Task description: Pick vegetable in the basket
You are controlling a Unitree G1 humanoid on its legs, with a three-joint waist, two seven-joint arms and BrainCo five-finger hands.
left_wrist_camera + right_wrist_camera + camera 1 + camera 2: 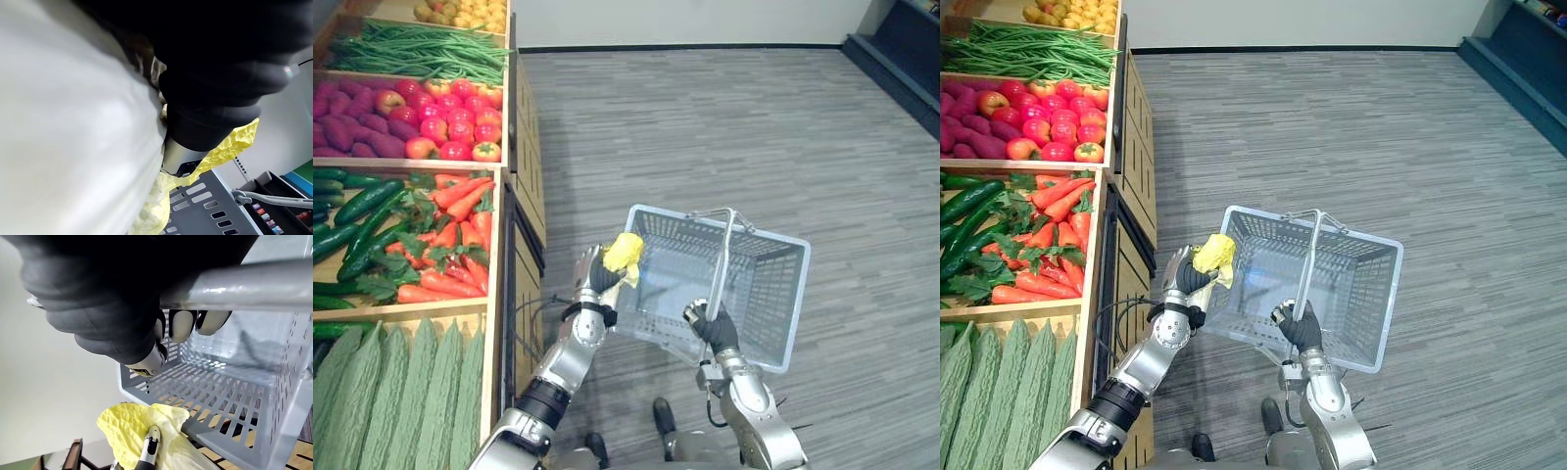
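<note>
**Q:** Right hand (713, 328) sat nearest. What was it doing?

**A:** Its fingers (182, 325) were curled round the metal handle (729, 245), hanging the grey basket (783, 294) mouth up beside the display shelf (527, 137). I'd judge that was so the other arm need only swing across.

**Q:** And the vegetable?

**A:** It was a Chinese cabbage (625, 252), gripped in the left hand (595, 276). It sat at the basket's left rim by the far corner, not yet inside.

**Q:** What did the wrist views add?

**A:** The right wrist view showed a silver finger across the yellow leaves. The left wrist view showed the cabbage's pale body against the hand, where the head views gave its leafy top.
</note>
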